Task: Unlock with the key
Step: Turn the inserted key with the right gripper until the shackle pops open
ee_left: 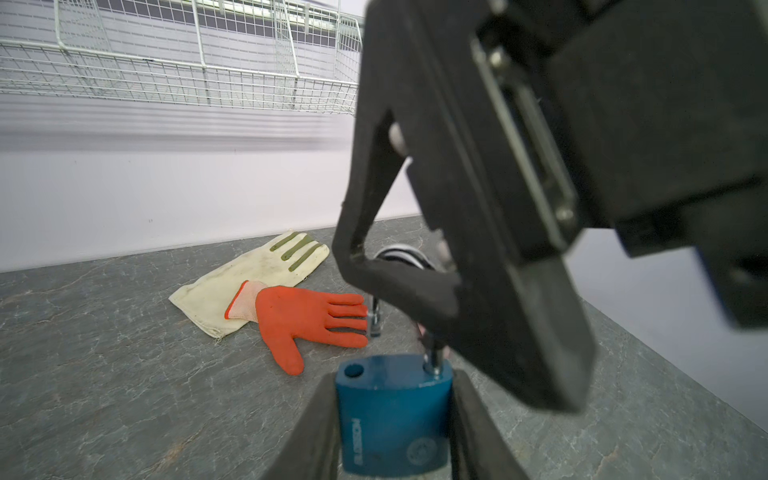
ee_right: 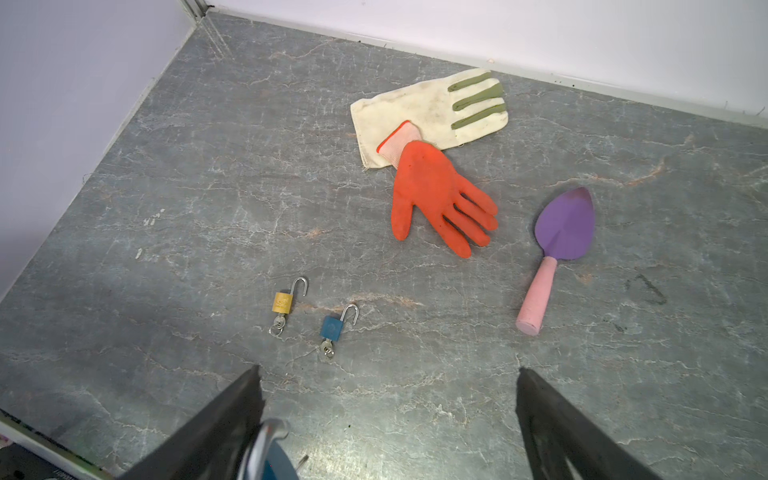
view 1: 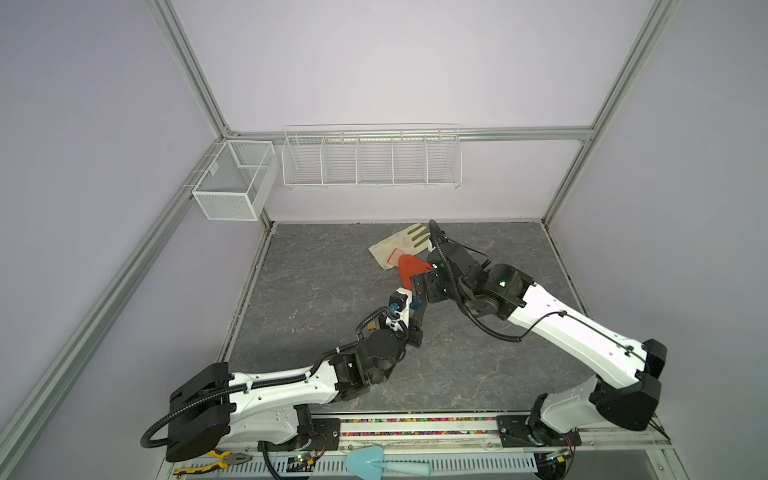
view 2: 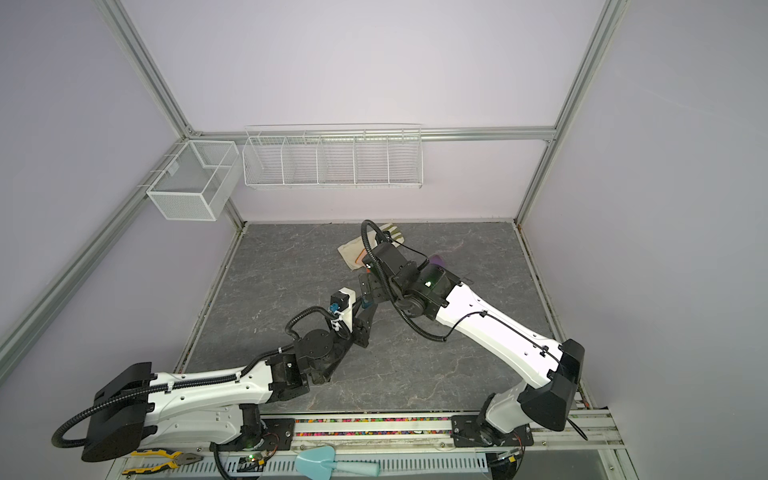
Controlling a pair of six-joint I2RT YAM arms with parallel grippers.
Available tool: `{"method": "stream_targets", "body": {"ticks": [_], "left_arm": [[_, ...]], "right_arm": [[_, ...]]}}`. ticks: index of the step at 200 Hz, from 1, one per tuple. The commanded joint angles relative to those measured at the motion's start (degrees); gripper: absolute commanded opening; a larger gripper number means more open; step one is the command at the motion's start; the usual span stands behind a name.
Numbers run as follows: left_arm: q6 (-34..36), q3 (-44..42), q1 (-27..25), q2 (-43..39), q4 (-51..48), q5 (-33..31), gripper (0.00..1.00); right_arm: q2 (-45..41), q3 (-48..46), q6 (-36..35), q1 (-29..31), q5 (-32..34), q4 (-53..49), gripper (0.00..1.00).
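My left gripper (ee_left: 395,376) is shut on the body of a blue padlock (ee_left: 392,415), held above the table. Its steel shackle (ee_left: 432,361) is out of one hole, and its key is hidden. My right gripper (ee_right: 388,370) hangs right over it, open, with the shackle (ee_right: 266,436) beside one finger (ee_right: 232,419). In both top views the grippers meet mid-table near the padlock (view 1: 413,304) (view 2: 365,304). Two small padlocks lie on the table, one yellow (ee_right: 282,301) and one blue (ee_right: 332,327). Both have open shackles and a key (ee_right: 327,348) in each.
An orange glove (ee_right: 432,195) overlaps a white glove (ee_right: 428,112) towards the back. A purple trowel (ee_right: 565,226) with a pink handle lies beside them. Wire baskets (view 1: 370,160) and a mesh basket (view 1: 235,183) hang on the walls. Pliers (view 1: 216,459) and a light-blue trowel (view 1: 374,461) lie on the front rail.
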Motion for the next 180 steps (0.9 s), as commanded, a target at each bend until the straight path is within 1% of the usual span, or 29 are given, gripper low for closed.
{"method": "stream_targets", "body": {"ticks": [1, 48, 52, 98, 123, 128, 142, 167, 180], "left_arm": [[1.8, -0.1, -0.3, 0.0, 3.5, -2.2, 0.00], [3.8, -0.7, -0.7, -0.7, 4.2, -1.7, 0.00], [4.2, -0.8, -0.7, -0.7, 4.4, -1.4, 0.00], [5.8, -1.9, -0.7, -1.5, 5.1, -0.8, 0.00], [6.6, -2.6, -0.8, -1.9, 5.7, -0.8, 0.00], [6.7, -2.7, -0.8, -2.1, 5.8, 0.6, 0.00], [7.2, -2.9, -0.8, -2.3, 6.0, 1.4, 0.00], [7.9, -3.0, -0.8, -2.6, 5.9, 1.7, 0.00], [8.0, -3.1, -0.8, -2.8, 5.8, 1.8, 0.00]], "right_arm": [[0.9, 1.8, 0.4, 0.5, 2.7, -2.7, 0.96], [3.0, 5.8, -1.3, 0.4, 2.7, -5.8, 0.97], [3.3, 6.2, -1.6, 0.5, 2.6, -7.6, 0.97], [5.3, 9.9, -4.2, 0.3, 2.5, -11.6, 0.98], [6.1, 11.7, -5.8, 0.0, 1.3, -13.3, 0.98], [6.3, 12.1, -6.3, -0.2, 0.9, -13.6, 0.99], [7.3, 13.8, -7.1, -0.3, 0.4, -15.3, 0.98], [8.9, 15.9, -8.8, -0.5, -1.2, -17.0, 0.98], [9.7, 17.0, -9.1, -0.6, -1.0, -18.3, 0.99]]}}
